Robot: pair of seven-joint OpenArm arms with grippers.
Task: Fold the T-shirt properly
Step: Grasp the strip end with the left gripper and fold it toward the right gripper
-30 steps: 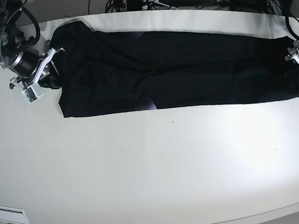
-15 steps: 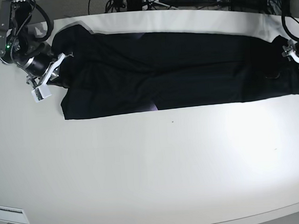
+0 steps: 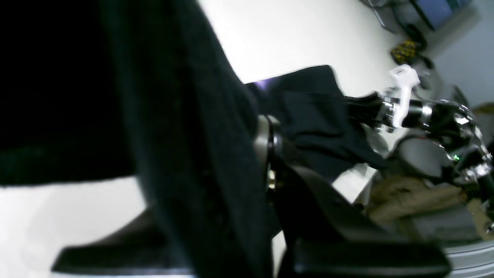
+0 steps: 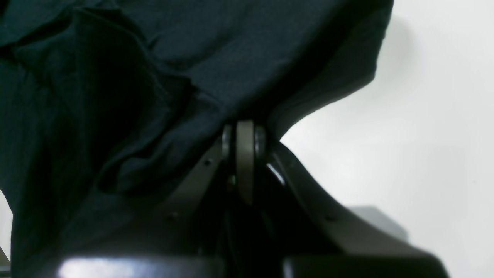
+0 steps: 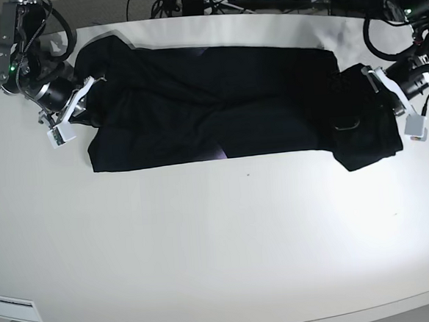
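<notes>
- We note T-shirt (image 5: 211, 106) lying lengthwise across table's (image 5: 220, 242) far half.
- R gripper (image 5: 85, 104) at its left end, L gripper (image 5: 375, 94) at right end, base view.

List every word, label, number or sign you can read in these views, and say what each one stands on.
No text can be read in any view.
White label at the table's front left edge: a dark line of print, too small to read.
T-shirt: plain black, no print showing.
Left gripper and right gripper: no markings legible.
</notes>
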